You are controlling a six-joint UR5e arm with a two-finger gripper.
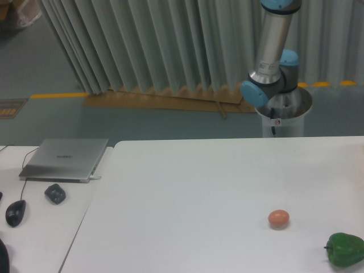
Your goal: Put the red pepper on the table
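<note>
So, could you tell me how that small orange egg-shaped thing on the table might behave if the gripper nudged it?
The orange egg-shaped thing looks rounded and smooth, so it would probably roll or wobble off rather than slide straight. It looks small beside the green pepper, so likely light. It lies on a bare, flat table with nothing near to stop it.

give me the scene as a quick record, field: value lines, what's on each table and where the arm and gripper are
large table: orange-tan egg-shaped thing right of centre; green pepper at the near right edge
side desk: closed laptop, small dark object, mouse with its cable
red pepper: not in view
arm: upright on its base behind the large table, upper part leaves the frame at top
gripper: not in view
backdrop: pleated grey curtain
</note>
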